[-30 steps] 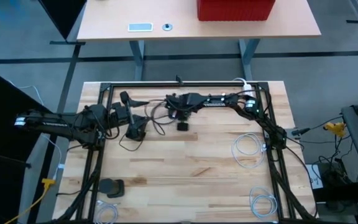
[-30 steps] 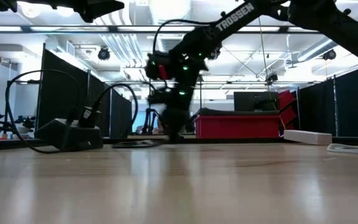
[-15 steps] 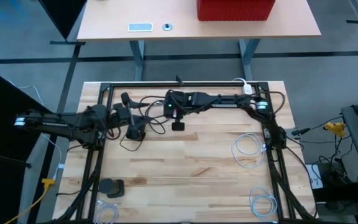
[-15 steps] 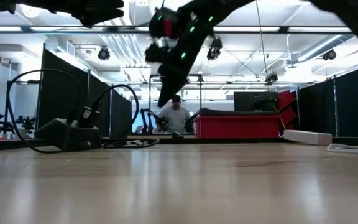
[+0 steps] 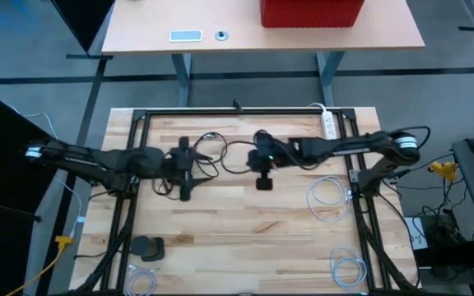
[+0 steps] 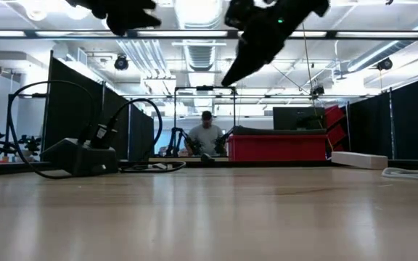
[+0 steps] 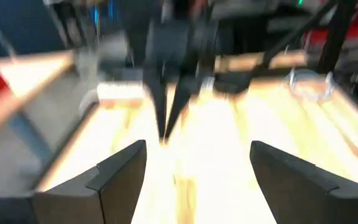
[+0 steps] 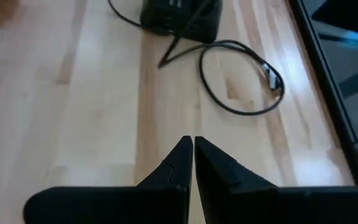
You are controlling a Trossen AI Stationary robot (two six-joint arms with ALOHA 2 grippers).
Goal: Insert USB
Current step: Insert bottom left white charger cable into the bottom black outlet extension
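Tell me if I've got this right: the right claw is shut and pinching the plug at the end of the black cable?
Not quite. The right claw is shut, but it pinches nothing: the right wrist view shows the plug of the black cable lying on the table ahead of it.

There were two grippers: the left gripper (image 7: 197,155), its jaws wide apart, and the right gripper (image 8: 193,146), its jaws pressed together. Ahead of the right jaws lay one black box (image 8: 180,12) and one black cable (image 8: 241,112) with one plug (image 8: 272,78). On the table (image 5: 245,222) I counted three white cable coils (image 5: 327,200), one power strip (image 5: 329,125) and one small dark pad (image 5: 146,247). Beyond it were one red bin (image 5: 311,12) and one person (image 6: 206,134)
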